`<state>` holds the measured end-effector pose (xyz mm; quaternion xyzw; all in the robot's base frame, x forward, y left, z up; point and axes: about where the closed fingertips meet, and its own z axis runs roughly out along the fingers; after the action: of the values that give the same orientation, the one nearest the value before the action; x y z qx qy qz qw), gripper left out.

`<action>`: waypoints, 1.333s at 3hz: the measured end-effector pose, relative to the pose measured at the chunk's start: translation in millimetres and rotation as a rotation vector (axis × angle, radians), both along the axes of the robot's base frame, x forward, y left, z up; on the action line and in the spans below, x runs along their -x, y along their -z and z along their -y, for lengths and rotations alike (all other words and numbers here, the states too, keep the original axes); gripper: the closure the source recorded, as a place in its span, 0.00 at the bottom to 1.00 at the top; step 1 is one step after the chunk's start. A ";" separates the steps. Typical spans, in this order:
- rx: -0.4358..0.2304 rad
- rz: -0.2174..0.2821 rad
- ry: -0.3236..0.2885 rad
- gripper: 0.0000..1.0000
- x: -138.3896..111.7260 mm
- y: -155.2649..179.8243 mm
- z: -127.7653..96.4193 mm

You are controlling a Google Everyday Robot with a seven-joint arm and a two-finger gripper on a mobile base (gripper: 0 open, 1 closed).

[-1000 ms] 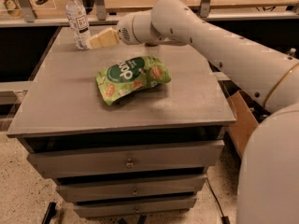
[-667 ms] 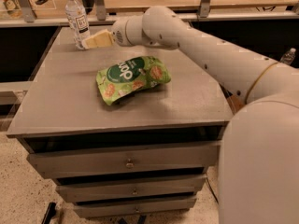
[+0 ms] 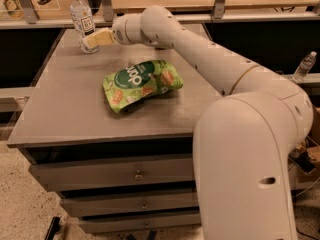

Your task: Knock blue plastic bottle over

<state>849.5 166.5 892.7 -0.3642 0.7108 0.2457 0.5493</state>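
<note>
Grey table [image 3: 60,101]: one blue plastic bottle [image 3: 81,17], hand [image 3: 90,40] touching; one green bag [image 3: 141,83].

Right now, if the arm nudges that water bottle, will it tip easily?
Likely: the bottle stands tall and narrow. The gripper sits low by its base, so it may slide first. Being round, it would probably roll.
</note>
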 end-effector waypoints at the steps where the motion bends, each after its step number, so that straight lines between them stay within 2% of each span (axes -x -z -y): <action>1: 0.000 0.024 -0.013 0.00 -22.4 -4.4 -12.4; 2: -0.004 0.030 -0.045 0.00 -30.7 -12.5 -28.0; 4: -0.017 0.020 -0.118 0.00 -28.4 -22.9 -54.3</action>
<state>877.9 220.7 915.6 -0.4033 0.6805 0.2802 0.5439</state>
